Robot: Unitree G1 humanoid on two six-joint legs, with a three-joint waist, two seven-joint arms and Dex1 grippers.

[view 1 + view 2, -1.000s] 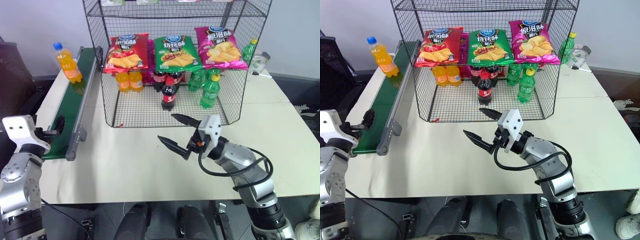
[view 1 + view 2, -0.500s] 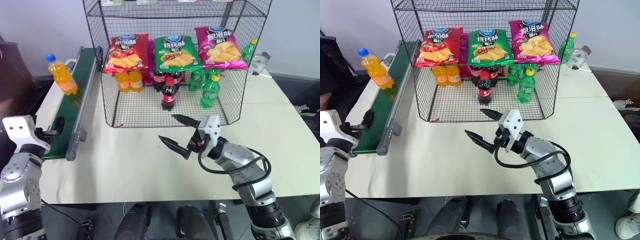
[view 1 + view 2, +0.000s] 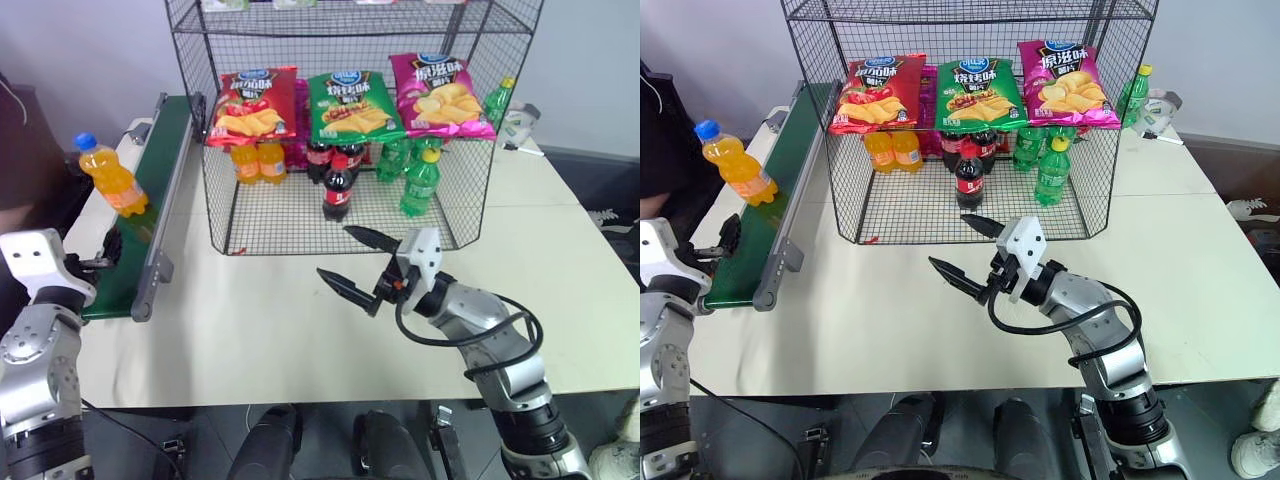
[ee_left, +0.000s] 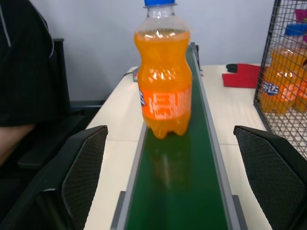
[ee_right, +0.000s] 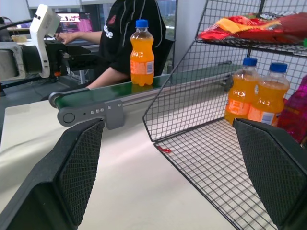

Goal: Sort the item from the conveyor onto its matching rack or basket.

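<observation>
The tall black wire-mesh rack (image 3: 350, 130) stands on the white bench (image 3: 300, 320). On the long dark-green conveyor belt (image 3: 140, 210), the small orange soda bottle (blue cap) (image 3: 108, 176) is carried upright toward the wide-open left hand (image 4: 177, 187). A grasp is judged next. The right hand (image 3: 355, 262), also wide, is empty. The rack top is cut off.

White lettering on the small clear orange-soda bottle's (image 4: 163, 72) orange label and Chinese characters on the red, green and magenta crisp bags (image 3: 347, 103) stay illegible.
</observation>
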